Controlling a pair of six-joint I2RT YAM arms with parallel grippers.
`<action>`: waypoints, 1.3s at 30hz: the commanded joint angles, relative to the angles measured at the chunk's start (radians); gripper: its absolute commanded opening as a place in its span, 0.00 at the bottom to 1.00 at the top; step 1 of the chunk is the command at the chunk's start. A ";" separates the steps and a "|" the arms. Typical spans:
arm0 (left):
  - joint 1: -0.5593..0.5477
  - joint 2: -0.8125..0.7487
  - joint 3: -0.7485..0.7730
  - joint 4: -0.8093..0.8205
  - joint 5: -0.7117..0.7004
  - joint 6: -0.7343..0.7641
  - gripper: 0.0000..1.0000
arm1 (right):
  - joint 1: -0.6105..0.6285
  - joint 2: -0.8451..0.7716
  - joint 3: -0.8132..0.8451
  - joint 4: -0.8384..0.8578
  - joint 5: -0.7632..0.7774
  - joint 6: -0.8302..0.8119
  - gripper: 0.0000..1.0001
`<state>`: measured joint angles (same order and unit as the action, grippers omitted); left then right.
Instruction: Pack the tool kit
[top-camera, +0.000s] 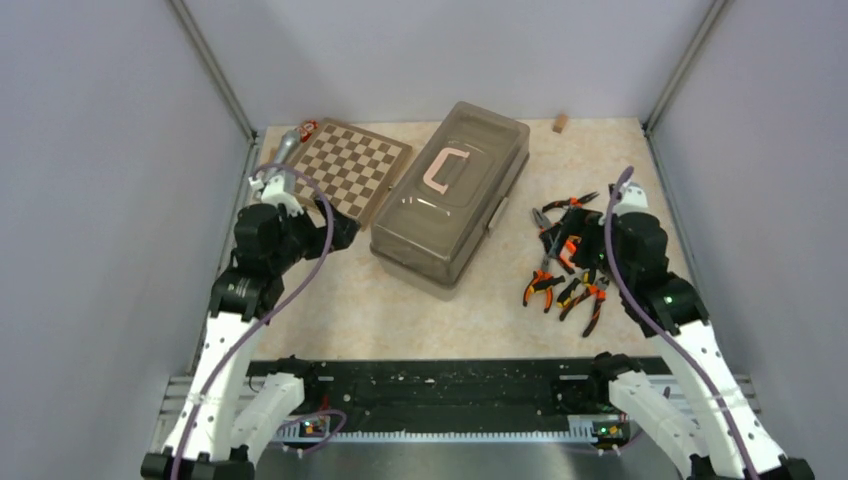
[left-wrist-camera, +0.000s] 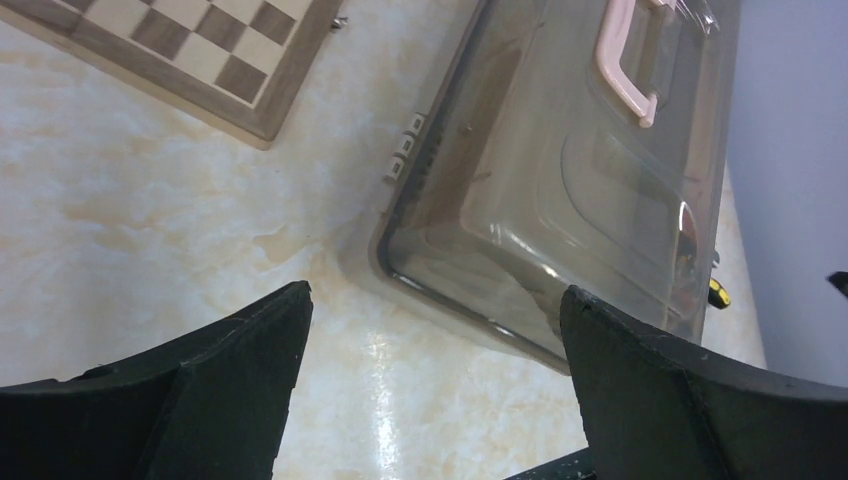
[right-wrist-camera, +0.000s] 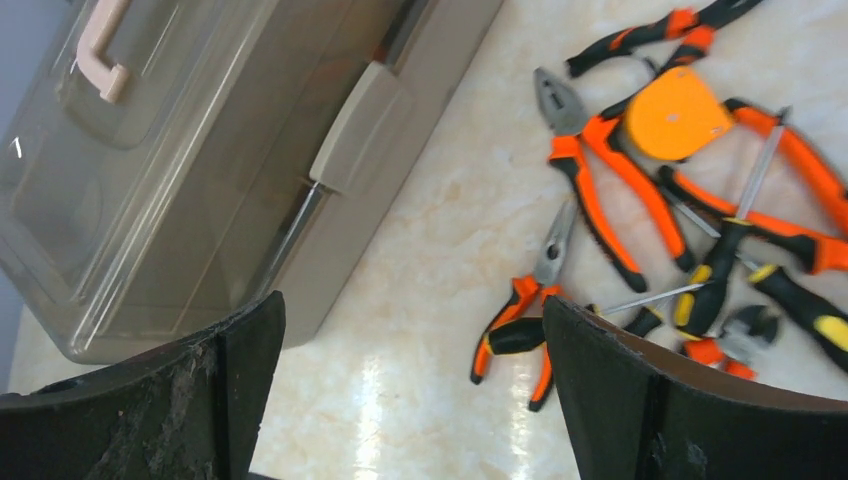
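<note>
Toolbox (top-camera: 450, 195) sat closed; pliers (right-wrist-camera: 600, 170), screwdrivers (right-wrist-camera: 715, 270), tape measure (right-wrist-camera: 680, 112) lay heaped on table (top-camera: 350, 310) to its right. Left gripper (left-wrist-camera: 435, 300), right gripper (right-wrist-camera: 415, 305) hovered, jaws spread wide, empty.

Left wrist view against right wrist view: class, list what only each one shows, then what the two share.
Only the left wrist view shows the chessboard, lying off the toolbox corner. Only the right wrist view clearly shows the orange-handled pliers, the orange tape measure, the screwdrivers and the beige latch. Both show the closed toolbox with its pink handle on the marbled table, and open fingers holding nothing: left fingers, right fingers.
</note>
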<state>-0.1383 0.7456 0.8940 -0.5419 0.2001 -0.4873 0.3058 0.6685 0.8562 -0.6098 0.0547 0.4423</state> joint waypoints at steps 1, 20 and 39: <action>-0.003 0.139 0.055 0.184 0.151 -0.056 0.99 | 0.004 0.118 -0.026 0.202 -0.188 0.079 0.99; -0.007 0.789 0.456 0.265 0.373 0.005 0.99 | -0.145 0.600 -0.224 1.052 -0.535 0.472 0.95; -0.129 0.437 -0.051 0.363 0.360 -0.243 0.99 | -0.182 0.842 -0.301 1.375 -0.682 0.534 0.93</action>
<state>-0.2321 1.2911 0.9207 -0.1791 0.5827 -0.6361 0.1337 1.4647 0.5617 0.5858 -0.5484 0.9436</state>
